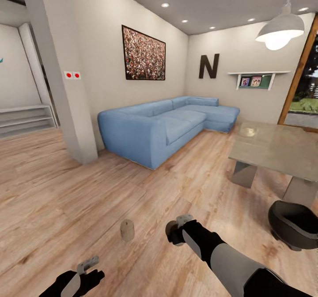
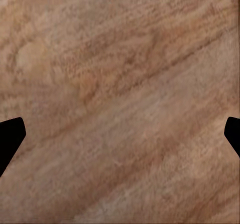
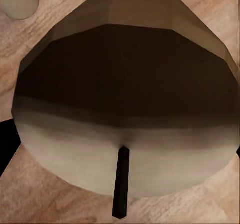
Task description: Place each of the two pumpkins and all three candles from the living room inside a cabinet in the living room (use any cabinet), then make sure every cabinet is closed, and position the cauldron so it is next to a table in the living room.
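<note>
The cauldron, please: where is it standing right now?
In the head view the cauldron stands on the wood floor at the lower right, just in front of the glass-topped table and to the right of the right gripper.

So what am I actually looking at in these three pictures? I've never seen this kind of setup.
It is a simulated two-armed robot on wheels in a living room. The large picture comes from a camera on its head and looks down over both arms. The other two come from cameras at each wrist and look along the gripper fingers.

The left gripper is open over the wooden plank floor and holds nothing. The right gripper has a short tan candle with a dark wick between its fingers; I cannot tell whether it is clamped. A second tan candle stands on the floor between the arms.

To the right are a matte black round cauldron and a glass-topped low table with grey legs. Behind them is a blue corner sofa.
</note>
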`<state>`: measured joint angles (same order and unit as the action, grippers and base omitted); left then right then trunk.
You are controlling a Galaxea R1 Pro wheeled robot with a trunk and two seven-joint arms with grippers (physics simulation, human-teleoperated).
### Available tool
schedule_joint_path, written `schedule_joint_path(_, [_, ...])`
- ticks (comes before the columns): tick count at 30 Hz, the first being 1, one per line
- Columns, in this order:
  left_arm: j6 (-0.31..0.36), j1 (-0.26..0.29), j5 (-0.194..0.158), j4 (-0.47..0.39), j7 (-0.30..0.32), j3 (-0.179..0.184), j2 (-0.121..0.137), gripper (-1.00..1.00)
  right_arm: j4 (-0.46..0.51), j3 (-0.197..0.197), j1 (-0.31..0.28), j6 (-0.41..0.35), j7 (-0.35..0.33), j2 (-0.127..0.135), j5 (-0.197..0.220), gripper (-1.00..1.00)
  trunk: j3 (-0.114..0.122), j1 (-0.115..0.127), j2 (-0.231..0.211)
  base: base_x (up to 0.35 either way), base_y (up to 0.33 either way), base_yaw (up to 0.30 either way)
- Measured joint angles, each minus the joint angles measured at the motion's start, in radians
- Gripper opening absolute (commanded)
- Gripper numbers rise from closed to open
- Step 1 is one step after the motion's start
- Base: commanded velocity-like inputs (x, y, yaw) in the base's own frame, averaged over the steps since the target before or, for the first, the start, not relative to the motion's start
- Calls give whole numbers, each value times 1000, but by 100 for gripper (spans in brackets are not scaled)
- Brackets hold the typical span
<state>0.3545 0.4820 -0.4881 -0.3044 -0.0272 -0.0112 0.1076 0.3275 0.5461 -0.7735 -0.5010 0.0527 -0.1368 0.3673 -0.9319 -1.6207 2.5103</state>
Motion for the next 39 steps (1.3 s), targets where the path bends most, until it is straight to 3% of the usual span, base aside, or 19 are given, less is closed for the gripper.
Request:
schedule_joint_path(19, [0, 0, 0, 0, 0, 0, 0, 100, 0, -3, 0, 0, 0, 0, 2, -100, 8, 0, 0, 108, 313, -297])
schedule_joint_path(27, [0, 0, 1, 0, 0, 0, 0, 100, 0, -4, 0, 0, 1, 0, 1, -100, 12, 0, 0, 13, 36, -270])
schedule_joint_path(39, [5, 0, 2, -22, 6, 3, -8, 100, 0, -6, 0, -1, 6, 0, 1, -100, 13, 0, 0, 0, 1, -27])
